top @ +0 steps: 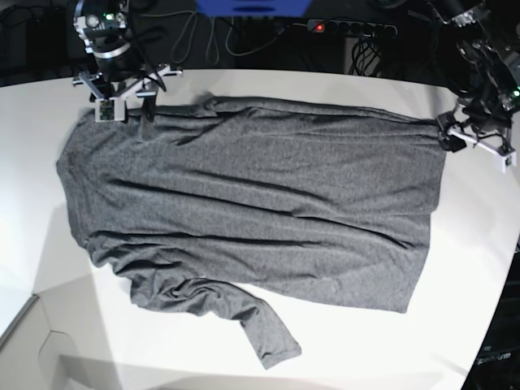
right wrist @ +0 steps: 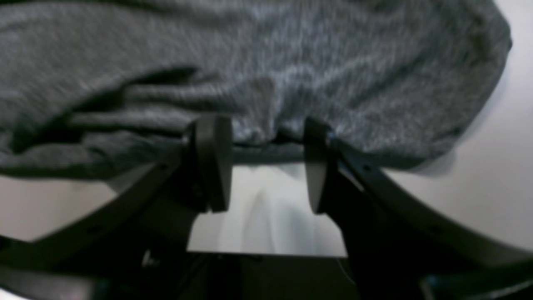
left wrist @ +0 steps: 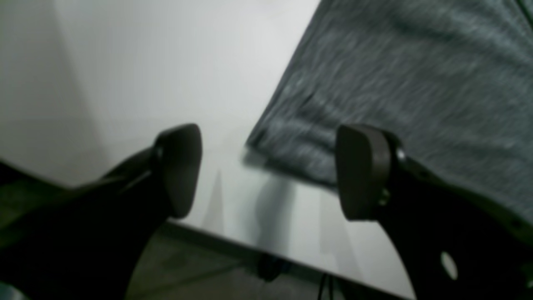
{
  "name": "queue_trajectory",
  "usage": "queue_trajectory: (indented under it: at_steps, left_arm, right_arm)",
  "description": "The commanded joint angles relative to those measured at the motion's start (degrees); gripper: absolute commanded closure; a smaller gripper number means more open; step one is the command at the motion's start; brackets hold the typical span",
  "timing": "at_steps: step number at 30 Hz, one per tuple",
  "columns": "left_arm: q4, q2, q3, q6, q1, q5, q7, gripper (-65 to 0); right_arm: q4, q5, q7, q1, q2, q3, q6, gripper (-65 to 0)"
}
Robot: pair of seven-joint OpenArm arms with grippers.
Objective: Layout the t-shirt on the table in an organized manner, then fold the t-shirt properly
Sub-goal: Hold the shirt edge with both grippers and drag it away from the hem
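1. the left gripper (left wrist: 268,171) stands with its two dark fingers (left wrist: 181,168) spread wide apart, nothing between them.
2. a blurred corner of the grey t-shirt (left wrist: 399,83) lies beyond the gap, spreading up to the right, apart from both pads.
3. the white table (left wrist: 166,75) is bare on the left; its edge runs beneath the gripper.

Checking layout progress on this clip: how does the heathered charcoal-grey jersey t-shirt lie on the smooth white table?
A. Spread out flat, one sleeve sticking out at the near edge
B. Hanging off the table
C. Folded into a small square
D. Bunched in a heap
A: in the base view the t-shirt lies spread across the table, a sleeve trailing out from its near edge.
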Motion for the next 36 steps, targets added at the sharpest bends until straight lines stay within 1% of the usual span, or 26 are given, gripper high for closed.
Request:
queue_trajectory:
  at_steps: [1,2,6,9,14,16,20,23,26,31,36]
  left_arm:
    - [0.9,-0.8,-0.2,-0.1,-0.5,-0.2,-0.8,-49.0]
    - [0.8,-0.8,-0.2,-0.1,-0.5,-0.2,-1.2,-49.0]
    - [-2.3,-0.7,0.1,-0.1,0.9,-0.6,-6.9,-49.0]
    - [-5.0,-0.3,0.1,-0.1,0.9,-0.6,-8.6,-49.0]
    - [-8.6,0.2,0.1,-0.2,0.7,-0.7,-8.7,-49.1]
    - [-9.1,1.1,0.2,-0.2,0.5,-0.7,-8.7,-49.1]
    - [-9.4,1.8,0.4,-0.2,0.3,-0.7,-8.7,-48.6]
    - [-9.5,1.8,4.0,-0.2,-0.3,-0.6,-8.7,-48.6]
    - [-9.5,2.0,5.5,-0.2,-0.3,-0.6,-8.7,-48.5]
    - [-9.5,2.1,5.6,-0.2,-0.6,-0.6,-8.7,-48.4]
    - [-9.5,2.1,5.6,-0.2,-0.6,-0.6,-8.7,-48.4]
  right_arm:
    - [1.2,0.3,1.2,-0.9,-0.2,-0.2,0.3,-28.5]
    - [1.3,0.3,1.2,-1.5,-0.4,-0.4,0.3,-28.5]
    - [1.0,0.2,1.2,-2.5,-0.3,-2.8,0.3,-30.5]
    - [1.2,0.2,1.2,-3.0,-0.5,-3.3,0.4,-30.6]
    - [1.2,0.2,1.2,-3.0,-0.5,-3.3,0.4,-30.6]
    - [1.2,0.2,1.2,-3.0,-0.5,-3.4,0.4,-30.6]
    - [1.2,0.2,1.1,-3.8,-0.3,-6.3,0.4,-30.8]
    - [1.0,0.1,1.1,-4.1,-0.2,-9.2,0.4,-31.0]
    - [0.8,0.1,1.1,-4.1,-0.2,-11.0,0.2,-31.1]
    - [-0.2,0.1,1.1,-2.8,-0.2,-11.3,0.2,-31.2]
    - [-5.1,0.1,1.0,0.1,-0.4,-11.3,0.1,-31.2]
